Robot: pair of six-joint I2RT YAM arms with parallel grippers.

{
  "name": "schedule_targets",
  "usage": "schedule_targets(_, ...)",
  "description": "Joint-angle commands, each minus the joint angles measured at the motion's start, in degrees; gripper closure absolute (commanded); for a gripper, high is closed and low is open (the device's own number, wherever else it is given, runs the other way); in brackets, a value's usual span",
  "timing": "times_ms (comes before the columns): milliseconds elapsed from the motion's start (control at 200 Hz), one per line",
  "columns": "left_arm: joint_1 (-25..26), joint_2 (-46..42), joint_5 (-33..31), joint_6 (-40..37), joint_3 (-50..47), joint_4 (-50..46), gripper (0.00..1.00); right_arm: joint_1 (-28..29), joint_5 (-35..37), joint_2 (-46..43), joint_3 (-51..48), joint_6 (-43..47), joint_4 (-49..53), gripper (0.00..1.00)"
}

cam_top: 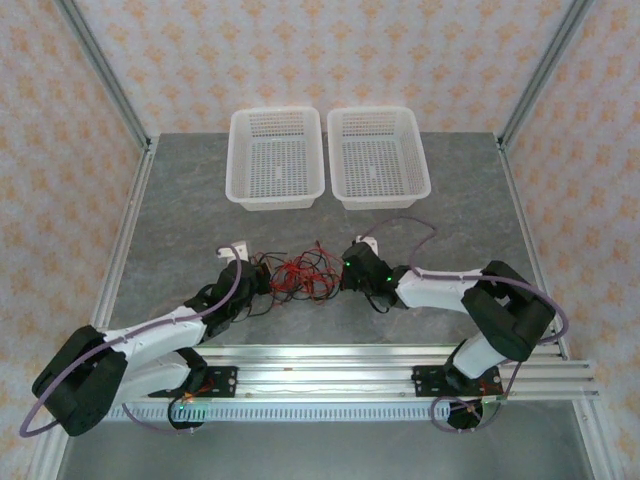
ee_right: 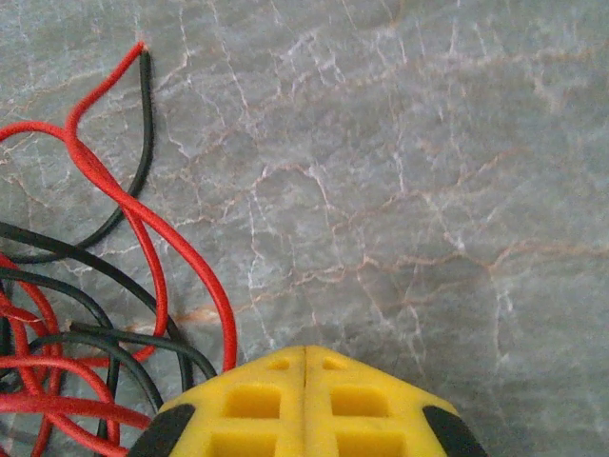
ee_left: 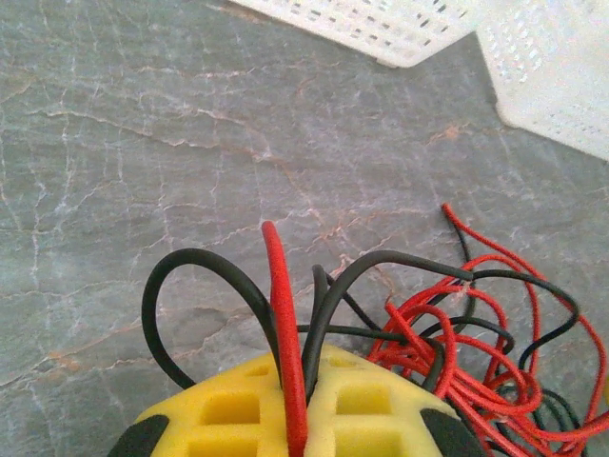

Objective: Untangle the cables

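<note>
Left gripper point(ee_left: 290, 419): nearest the lens, the yellow jaws are being pressed together on one red and two black strands of the cables point(ee_left: 457, 352), which are rising through the seam.
Right gripper point(ee_right: 304, 405): the yellow jaws are being pressed fully together; no strand is being shown in the seam, while red and black strands are passing just beside the left pad.
Position of the cables: the tangle is lying on the grey table point(cam_top: 180, 200), between the two grippers and well apart from the white baskets point(cam_top: 277, 160).
Step in hand (judged): a strand is probably being separated from the knot. The left hold is best being used as an anchor while a single free end is being drawn outward slowly and low over the table, so that loops are being loosened, not tightened.
Hidden or unclear: the lower parts of both jaws are being cut off by the frame edge, so a strand caught beneath the right pads cannot be ruled out. In the top view the crossings are too fine to be traced.
</note>
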State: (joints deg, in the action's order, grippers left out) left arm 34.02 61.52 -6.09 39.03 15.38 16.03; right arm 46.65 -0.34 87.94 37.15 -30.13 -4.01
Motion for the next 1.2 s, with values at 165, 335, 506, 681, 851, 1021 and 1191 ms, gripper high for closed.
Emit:
schedule_targets(165, -0.05, -3.47, 0.73, -1.65, 3.71, -1.61, 0.92, 2.72, -1.36, -7.25, 7.08, 9.90, 6.10, 0.76)
schedule_targets(335, -0.05, -3.87, 1.20, -1.78, 3.61, -1.61, 0.92, 7.40, -1.01, -7.89, 15.18, 23.78, 15.69, 0.51)
schedule_targets(506, -0.04, -2.64, 2.12, -1.06, 2.91, 0.70, 0.93, 9.63, -2.68, -2.03, 21.83, 32.19, 19.34, 0.40)
schedule_targets(681, -0.09, -3.19, 2.09, -0.88, 2.48, 1.26, 0.93, 9.74, -3.00, 6.04, 26.99, 35.79, 19.79, 0.40)
schedule_targets(851, -0.08, -4.42, 1.95, -0.82, 1.94, 0.97, 0.93, 9.74, -1.64, 13.31, 28.87, 35.09, 19.46, 0.41)
schedule_targets(1021, -0.09, -5.04, 1.87, -0.90, 1.67, 0.55, 0.93, 9.73, 3.87, 17.55, 28.47, 31.52, 18.52, 0.48)
schedule_targets(1191, -0.09, -5.31, 1.52, -0.42, 1.41, 0.10, 0.93, 7.90, 5.86, 16.65, 25.57, 25.56, 15.77, 0.76)
